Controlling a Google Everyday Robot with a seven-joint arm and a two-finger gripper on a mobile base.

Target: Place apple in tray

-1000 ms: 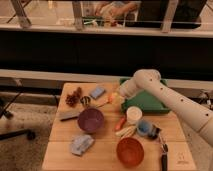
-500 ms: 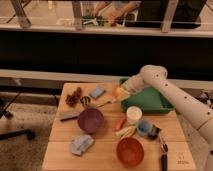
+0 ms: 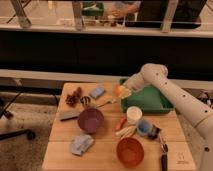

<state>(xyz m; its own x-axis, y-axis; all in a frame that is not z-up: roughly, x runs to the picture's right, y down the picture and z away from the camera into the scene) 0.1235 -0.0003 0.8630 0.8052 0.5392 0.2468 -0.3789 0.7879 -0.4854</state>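
Observation:
The apple is a small yellow-orange fruit held in my gripper, well above the table at the left rim of the green tray. The white arm reaches in from the right over the tray's back edge. The gripper is shut on the apple. The tray's inside looks bare where the arm does not cover it.
On the wooden table are a purple bowl, an orange bowl, a carrot, a white cup, a blue cup, a blue cloth, a blue sponge and a brown cluster.
The gripper has moved a short way with the apple at the same height, near the tray's left rim.

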